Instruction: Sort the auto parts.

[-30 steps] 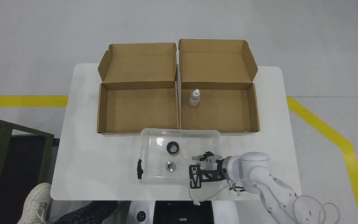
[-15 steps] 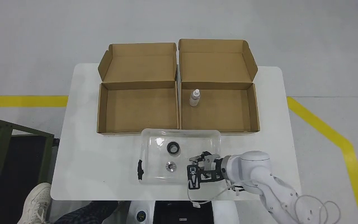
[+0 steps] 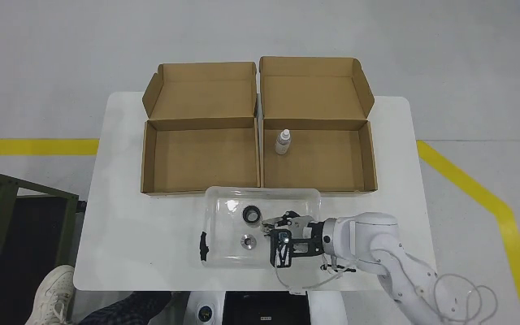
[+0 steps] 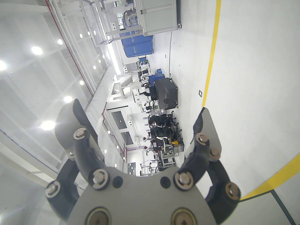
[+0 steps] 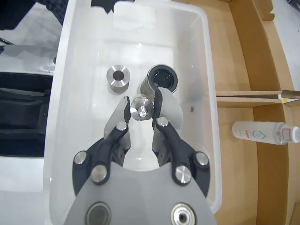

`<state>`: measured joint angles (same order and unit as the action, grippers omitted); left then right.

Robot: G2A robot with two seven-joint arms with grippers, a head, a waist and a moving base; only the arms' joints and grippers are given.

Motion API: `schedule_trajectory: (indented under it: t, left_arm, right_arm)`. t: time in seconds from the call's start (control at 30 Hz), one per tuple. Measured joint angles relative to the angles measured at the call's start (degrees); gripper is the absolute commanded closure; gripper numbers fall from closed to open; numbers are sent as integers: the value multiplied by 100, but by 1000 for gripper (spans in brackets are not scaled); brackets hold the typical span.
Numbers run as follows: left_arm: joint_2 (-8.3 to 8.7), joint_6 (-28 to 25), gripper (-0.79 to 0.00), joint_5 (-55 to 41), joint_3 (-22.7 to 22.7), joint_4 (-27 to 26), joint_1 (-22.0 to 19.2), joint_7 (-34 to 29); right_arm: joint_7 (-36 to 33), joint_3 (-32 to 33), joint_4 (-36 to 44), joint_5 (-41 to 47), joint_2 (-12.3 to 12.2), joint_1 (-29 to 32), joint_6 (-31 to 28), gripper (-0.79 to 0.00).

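We see the white table (image 3: pixel 122 244) carrying two open cardboard boxes side by side, the left box (image 3: pixel 201 158) and the right box (image 3: pixel 325 162), with a clear plastic bin (image 3: pixel 260 191) just in front of them. Our right hand (image 5: pixel 142 95) is inside the bin, its fingers closed on a small round metal part (image 5: pixel 140 111) with a bolt at its centre. Our left hand (image 4: pixel 140 108) is spread wide and holds nothing. A white bottle (image 3: pixel 282 142) is in the right box. In the bin, a black-lined bearing (image 5: pixel 163 77) and a steel bushing (image 5: pixel 118 78) sit just beside the held part.

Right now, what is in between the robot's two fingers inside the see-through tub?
A small round silver part, pinched by the right gripper in the clear tub; the right wrist view shows it.
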<state>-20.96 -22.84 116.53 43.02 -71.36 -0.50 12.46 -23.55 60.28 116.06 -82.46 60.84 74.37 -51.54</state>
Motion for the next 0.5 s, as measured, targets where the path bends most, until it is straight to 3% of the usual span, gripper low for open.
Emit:
schedule_trajectory:
  t: [0.5]
  left_arm:
    - [0, 0, -785, 0, 0, 0, 0, 0]
  right_arm:
    - [1596, 208, 6, 737, 56, -350, 431, 0]
